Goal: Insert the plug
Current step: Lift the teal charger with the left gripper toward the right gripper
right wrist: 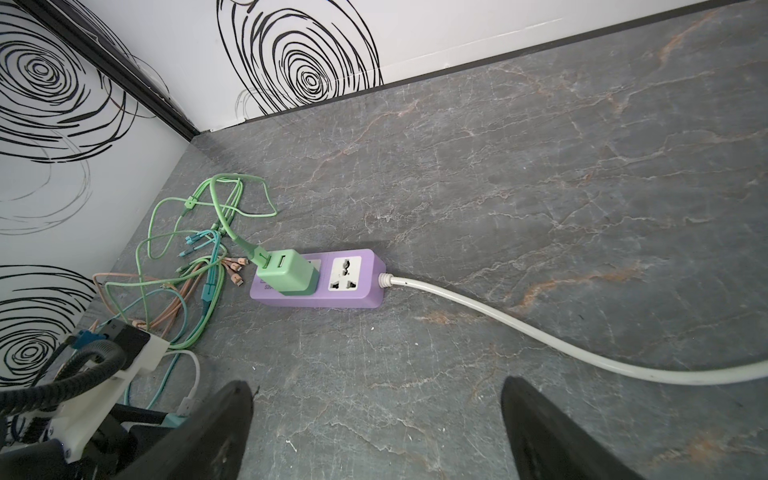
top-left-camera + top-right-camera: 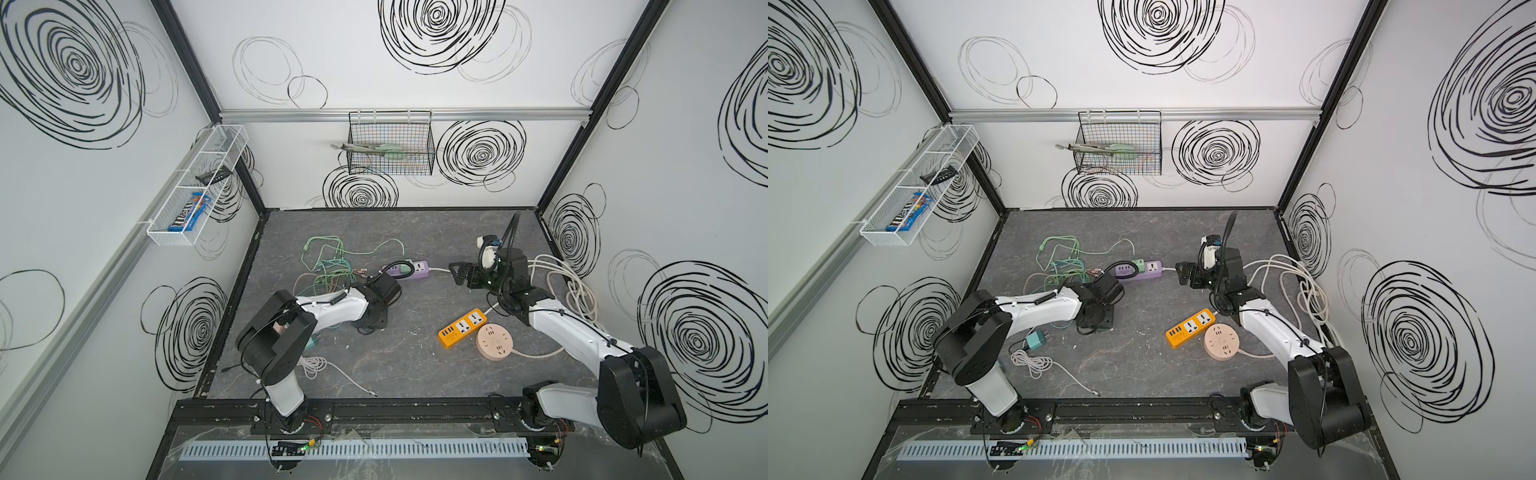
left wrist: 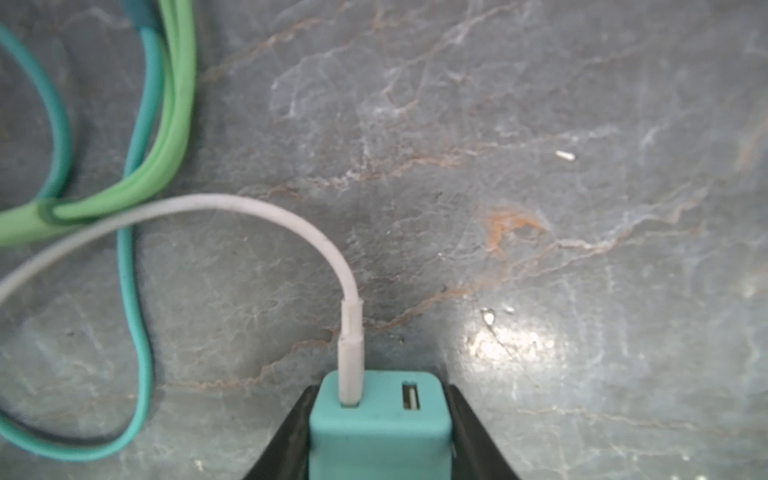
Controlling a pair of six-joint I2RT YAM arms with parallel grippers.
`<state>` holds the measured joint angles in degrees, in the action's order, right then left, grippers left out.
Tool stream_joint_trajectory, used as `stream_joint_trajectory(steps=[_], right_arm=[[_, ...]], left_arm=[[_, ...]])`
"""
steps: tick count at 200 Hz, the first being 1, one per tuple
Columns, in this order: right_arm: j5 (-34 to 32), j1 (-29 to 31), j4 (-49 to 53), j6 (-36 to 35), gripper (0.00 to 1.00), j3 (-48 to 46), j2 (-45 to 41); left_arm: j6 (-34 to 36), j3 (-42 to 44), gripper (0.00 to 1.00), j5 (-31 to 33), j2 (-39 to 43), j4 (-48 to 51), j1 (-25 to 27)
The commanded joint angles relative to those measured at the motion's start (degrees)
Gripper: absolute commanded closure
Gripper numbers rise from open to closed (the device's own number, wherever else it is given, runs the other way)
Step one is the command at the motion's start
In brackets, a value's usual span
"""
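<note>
A teal plug (image 3: 380, 419) with a white cable (image 3: 291, 224) in one of its two USB ports sits between the black jaws of my left gripper (image 3: 380, 399). Both jaws press against its sides. In both top views that gripper (image 2: 370, 326) (image 2: 1090, 328) points down at the mat left of centre and hides the plug. The purple power strip (image 2: 409, 270) (image 2: 1144, 269) (image 1: 320, 282) lies beyond it, carrying a green charger (image 1: 286, 272) beside a free socket (image 1: 344, 272). My right gripper (image 2: 455, 272) (image 2: 1181, 272) (image 1: 376, 415) hovers open and empty just right of the strip.
A tangle of green, teal and pink cables (image 2: 328, 266) (image 1: 187, 257) lies left of the strip. Another teal adapter (image 2: 1035, 341) and a coiled cable (image 2: 1034, 361) lie by the left arm. An orange strip (image 2: 461, 328), a round pink socket (image 2: 494, 341) and white cords (image 2: 577, 286) sit on the right.
</note>
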<state>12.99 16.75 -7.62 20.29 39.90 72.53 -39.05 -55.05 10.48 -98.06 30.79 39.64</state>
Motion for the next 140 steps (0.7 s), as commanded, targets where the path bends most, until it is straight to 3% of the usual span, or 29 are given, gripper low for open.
stream_joint_trajectory(steps=[1,31,76,140], right_arm=[[0.43,0.04,0.06,-0.26,0.03,0.01,0.37],[1.48,0.14,-0.3,0.07,0.03,0.31,1.13],[7.23,0.97,-2.66,-0.03,0.03,0.76,1.3],[11.15,11.59,-9.21,-5.42,0.03,2.39,2.11]], left_arm=[[0.1,1.11,0.71,1.22,2.65,1.88,0.21],[1.8,2.49,1.0,2.63,8.64,1.07,0.71],[9.11,-4.31,1.0,5.97,17.7,4.34,0.28],[19.31,-29.17,1.0,0.36,21.83,10.46,0.43]])
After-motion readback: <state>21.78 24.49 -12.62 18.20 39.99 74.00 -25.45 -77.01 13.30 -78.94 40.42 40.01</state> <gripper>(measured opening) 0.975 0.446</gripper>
